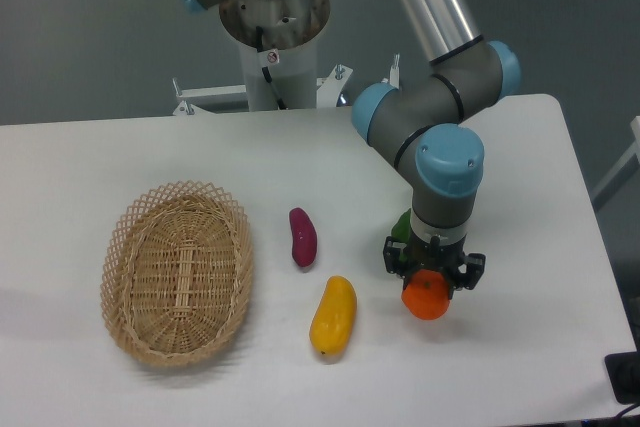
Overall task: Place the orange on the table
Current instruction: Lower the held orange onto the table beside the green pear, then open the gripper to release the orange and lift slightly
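Hovering pincer: the black two-finger pincer [432,275] hangs low at about 4 o'clock on the large white rectangular surface [120,152], pointing straight down from the grey arm with pale-blue joint caps [440,112].
Pincer state: clenched round the small round bright-orange fruit [427,294], black fingers [396,257] either side of its top.
Orange: it sits right under the pincer, its lower half bulging out below the fingers; a small dark stem spot shows on its upper face. Its underside is clear of the surface.
Green vegetable: a dark-green piece [401,226] peeks out just behind the wrist, at 11 o'clock from the orange, mostly hidden by the arm.
Yellow fruit: an elongated yellow-orange mango-shaped fruit [333,315] lies on the surface at 9 o'clock from the orange, near but apart, long axis running roughly 12 to 6.
Purple piece: a small elongated dark-magenta vegetable [303,237] lies at 11 o'clock from the yellow fruit, apart from it.
Basket: an oval woven wicker basket [130,237] rests at the 8 o'clock side of the surface, well apart from the orange.
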{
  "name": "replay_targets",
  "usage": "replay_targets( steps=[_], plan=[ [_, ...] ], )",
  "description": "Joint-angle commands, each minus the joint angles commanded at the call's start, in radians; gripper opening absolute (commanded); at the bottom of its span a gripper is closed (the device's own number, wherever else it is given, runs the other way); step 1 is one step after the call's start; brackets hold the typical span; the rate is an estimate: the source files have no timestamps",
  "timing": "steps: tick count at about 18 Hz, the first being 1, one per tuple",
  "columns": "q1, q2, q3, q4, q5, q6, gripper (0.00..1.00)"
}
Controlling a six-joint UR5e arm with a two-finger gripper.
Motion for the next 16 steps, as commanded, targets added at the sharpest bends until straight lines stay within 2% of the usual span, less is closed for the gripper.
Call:
replay_targets(
  steps=[2,3,10,11,12,13,14,16],
  plan=[
    [0.0,-0.011,-0.005,0.006,0.0,-0.014,0.58],
    [-0.006,-0.017,-0.006,0.006,0.0,-0.014,0.65],
    [-0.02,-0.037,-0.02,0.006,0.002,-0.014,0.67],
    [-0.02,-0.038,-0.018,0.006,0.002,-0.011,0.73],
    [-0.018,-0.038,-0.018,0.006,0.003,-0.012,0.74],
    [-0.018,-0.037,-0.018,0.008,0.003,-0.011,0.82],
    [-0.018,-0.035,-0.017,0.008,0.003,-0.006,0.96],
    [-0.018,-0.029,-0.011,0.008,0.003,-0.009,1.0]
  ],
)
